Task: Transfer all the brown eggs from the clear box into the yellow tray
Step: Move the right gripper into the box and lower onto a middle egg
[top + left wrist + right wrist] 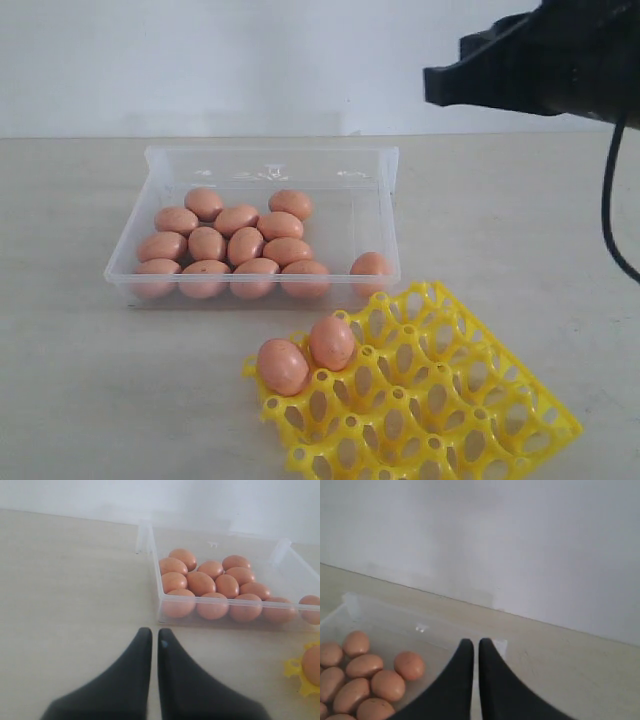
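Beside the yellow tray (450,400), clear box (270,165) walls enclose brown eggs (245,245).

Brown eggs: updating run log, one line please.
yellow tray: two brown eggs | clear box: rest | left gripper: shut, empty | right gripper: shut, empty

Brown eggs (235,250) crowd clear box (270,152); yellow tray (436,292) holds 2, rest open.

The right arm (540,60) was held high, the right end effector (471,642) closed tight and empty. The left end effector (151,631) was closed too, gripping nothing.
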{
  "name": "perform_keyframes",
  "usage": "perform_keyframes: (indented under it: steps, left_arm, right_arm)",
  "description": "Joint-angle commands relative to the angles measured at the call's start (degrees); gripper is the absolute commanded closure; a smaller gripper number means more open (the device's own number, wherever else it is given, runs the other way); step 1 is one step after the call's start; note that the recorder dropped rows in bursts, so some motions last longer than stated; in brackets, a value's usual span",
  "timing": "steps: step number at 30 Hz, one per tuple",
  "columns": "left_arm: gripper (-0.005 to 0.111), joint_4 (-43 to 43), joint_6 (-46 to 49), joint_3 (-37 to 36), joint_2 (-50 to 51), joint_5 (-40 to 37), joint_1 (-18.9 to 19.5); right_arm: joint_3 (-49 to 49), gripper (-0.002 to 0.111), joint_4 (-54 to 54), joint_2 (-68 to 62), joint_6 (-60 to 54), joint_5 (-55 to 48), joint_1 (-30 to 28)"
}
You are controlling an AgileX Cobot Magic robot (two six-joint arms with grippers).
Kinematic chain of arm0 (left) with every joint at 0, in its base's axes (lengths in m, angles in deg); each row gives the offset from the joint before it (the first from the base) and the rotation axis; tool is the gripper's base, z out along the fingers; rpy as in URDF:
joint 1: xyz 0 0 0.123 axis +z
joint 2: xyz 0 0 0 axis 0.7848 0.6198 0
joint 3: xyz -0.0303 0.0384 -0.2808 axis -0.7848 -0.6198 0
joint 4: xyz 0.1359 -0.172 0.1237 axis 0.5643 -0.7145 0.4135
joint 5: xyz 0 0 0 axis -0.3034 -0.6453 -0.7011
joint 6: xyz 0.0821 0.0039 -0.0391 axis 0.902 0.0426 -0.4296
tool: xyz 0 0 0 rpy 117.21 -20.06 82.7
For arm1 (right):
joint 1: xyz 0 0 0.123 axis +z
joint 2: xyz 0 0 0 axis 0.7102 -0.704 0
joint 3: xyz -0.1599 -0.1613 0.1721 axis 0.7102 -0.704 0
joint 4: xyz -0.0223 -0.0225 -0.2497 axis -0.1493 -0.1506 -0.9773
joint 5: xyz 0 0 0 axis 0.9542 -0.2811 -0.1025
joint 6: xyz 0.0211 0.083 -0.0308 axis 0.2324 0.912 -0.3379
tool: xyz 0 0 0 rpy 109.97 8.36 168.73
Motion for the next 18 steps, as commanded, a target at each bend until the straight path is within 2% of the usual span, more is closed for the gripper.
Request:
perform_keyframes:
  steps: [1, 6, 9, 18]
  left_arm:
    - [0.103, 0.24, 0.24, -0.23, 0.24, 0.53, -0.13]
    - [0.103, 0.24, 0.24, -0.23, 0.24, 0.53, -0.13]
    - [0.103, 0.24, 0.24, -0.23, 0.24, 0.53, -0.13]
    - [0.103, 0.24, 0.24, -0.23, 0.24, 0.53, -0.13]
  right_arm:
    - [0.55, 0.108, 2.93, -1.0, -1.69, -9.65, -10.52]
    - [0.55, 0.108, 0.7, -6.87, -1.92, -22.31, -21.0]
    - [0.55, 0.108, 0.48, -10.56, -1.81, -25.79, -23.84]
    - [1.52, 0.108, -0.09, -13.09, -4.66, -27.49, -22.38]
